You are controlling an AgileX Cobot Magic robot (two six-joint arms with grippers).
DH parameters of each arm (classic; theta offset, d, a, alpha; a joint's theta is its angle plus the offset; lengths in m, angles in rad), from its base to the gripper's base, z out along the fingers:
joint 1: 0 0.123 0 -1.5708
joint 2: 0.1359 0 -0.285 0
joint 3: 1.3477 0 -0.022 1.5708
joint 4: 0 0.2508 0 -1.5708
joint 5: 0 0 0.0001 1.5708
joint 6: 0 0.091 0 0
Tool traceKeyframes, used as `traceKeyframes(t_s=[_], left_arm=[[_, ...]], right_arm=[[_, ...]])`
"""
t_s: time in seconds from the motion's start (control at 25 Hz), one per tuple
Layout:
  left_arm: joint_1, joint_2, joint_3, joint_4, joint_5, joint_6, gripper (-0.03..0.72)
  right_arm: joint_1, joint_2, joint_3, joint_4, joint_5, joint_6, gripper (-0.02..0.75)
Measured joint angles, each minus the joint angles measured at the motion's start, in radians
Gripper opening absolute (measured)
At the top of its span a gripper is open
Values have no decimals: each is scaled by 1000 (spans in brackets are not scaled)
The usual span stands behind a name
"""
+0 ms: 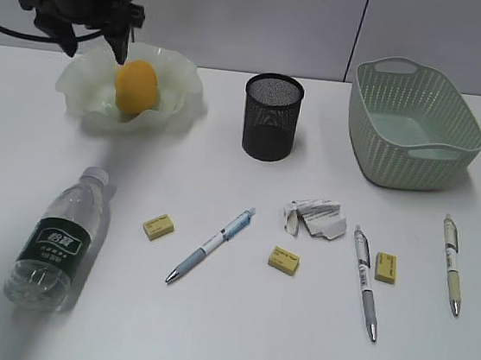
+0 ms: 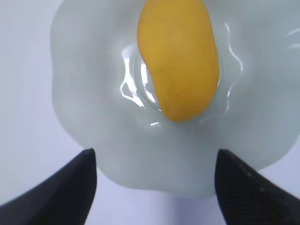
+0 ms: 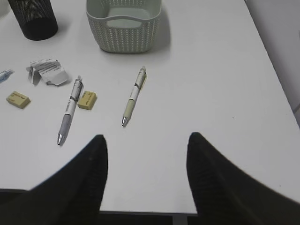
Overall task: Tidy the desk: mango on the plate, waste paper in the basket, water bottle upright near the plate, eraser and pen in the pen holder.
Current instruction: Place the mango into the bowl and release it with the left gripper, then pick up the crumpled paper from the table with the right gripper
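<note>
At upper left, the left gripper (image 1: 95, 44) hangs over the plate (image 1: 178, 82), jaws apart, with the mango (image 1: 136, 88) lying in it. The pen holder (image 1: 271, 117) stands at top centre, the basket (image 1: 414, 124) at upper right. The bottle (image 1: 58, 240) lies on its side at lower left. The paper (image 1: 313, 218), three erasers and three pens are scattered across the middle and right.

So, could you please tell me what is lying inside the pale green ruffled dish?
The yellow-orange oval mango rests alone in the translucent ruffled dish, with the open left gripper above. The dish floor beneath the fruit is covered from view.
</note>
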Motion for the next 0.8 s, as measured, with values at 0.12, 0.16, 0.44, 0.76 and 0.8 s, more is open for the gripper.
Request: traceKeyframes(t_s=[0.12, 0.16, 0.44, 0.76, 0.8], left_arm=[[6, -5, -49, 0, 22, 0, 572], [11, -7, -54, -1, 23, 0, 571], [115, -20, -60, -57, 26, 0, 558], [187, -49, -23, -102, 28, 55, 534], [186, -69, 0, -102, 28, 67, 529]], right_arm=[[0, 0, 0, 0, 0, 0, 435], [0, 0, 0, 0, 0, 0, 435], [0, 0, 0, 8, 0, 0, 435], [0, 0, 0, 0, 0, 0, 435], [0, 0, 0, 0, 0, 0, 435]])
